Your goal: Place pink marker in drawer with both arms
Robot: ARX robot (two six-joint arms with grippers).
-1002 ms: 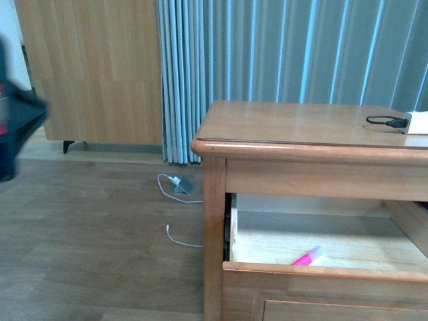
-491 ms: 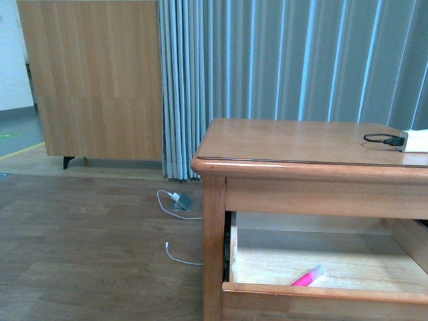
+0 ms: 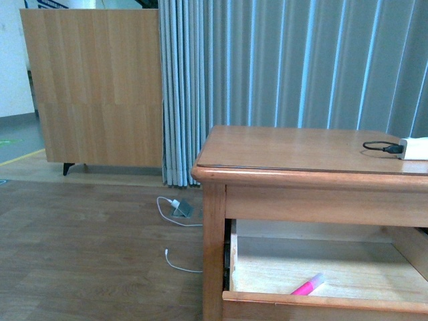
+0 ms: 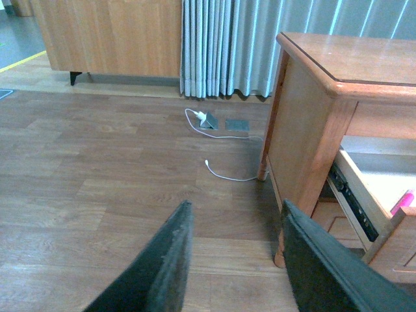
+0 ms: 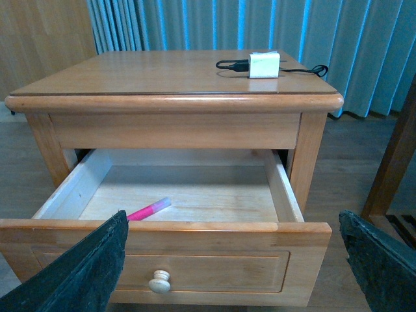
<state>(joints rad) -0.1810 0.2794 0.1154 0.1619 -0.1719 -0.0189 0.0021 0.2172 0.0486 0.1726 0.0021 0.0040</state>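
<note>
— Since a second ago, what has changed for you in the front view?

— A dark blurred shape at the left edge has gone, and the cabinet now sits lower in the picture. The short bright pink marker with its whitish cap point(image 3: 307, 285) has not shifted.

— Where is it?

— Inside the wide upper wooden drawer point(image 5: 195, 260), which is pulled out. It lies flat on the pale floor near the front board. Its long axis runs on a slant, with the cap towards the back.

— Which of your arms is nearer?

— Your right gripper point(image 5: 232, 218). It faces the drawer front squarely, fingers spread wide and empty, with the marker just beyond the board. Your left gripper point(image 4: 235, 214) is also spread and empty. It hangs over the floor off the side of the honey-coloured cabinet point(image 3: 301, 144).

— What remains?

— Likely only pushing the drawer shut. The white charger block with its black cable point(image 5: 263, 64) on top is clear of that.
</note>
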